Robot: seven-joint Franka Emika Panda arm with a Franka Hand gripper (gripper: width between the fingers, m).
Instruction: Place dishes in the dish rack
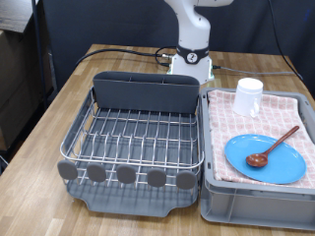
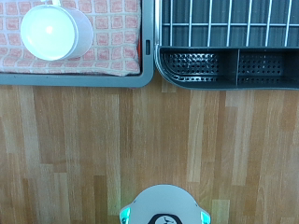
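Note:
The silver wire dish rack (image 1: pixel 138 138) on its dark grey tray stands at the exterior view's left, with nothing in it. Its tall dark caddy (image 1: pixel 146 93) is at the far side and grey discs (image 1: pixel 126 175) line the near edge. The white mug (image 1: pixel 249 96), the light-blue plate (image 1: pixel 264 157) and the brown wooden spoon (image 1: pixel 274 146), which lies on the plate, rest on the pink checked cloth in the grey crate (image 1: pixel 256 205) at the right. The wrist view shows the mug (image 2: pixel 54 31) from above and the caddy (image 2: pixel 229 65). The gripper shows in neither view.
The white arm base (image 1: pixel 192 64) stands behind the rack and crate; it also shows in the wrist view (image 2: pixel 165 207). A black cable (image 1: pixel 128 54) runs over the wooden table (image 1: pixel 59 108) at the far left. Bare wood lies left of the rack.

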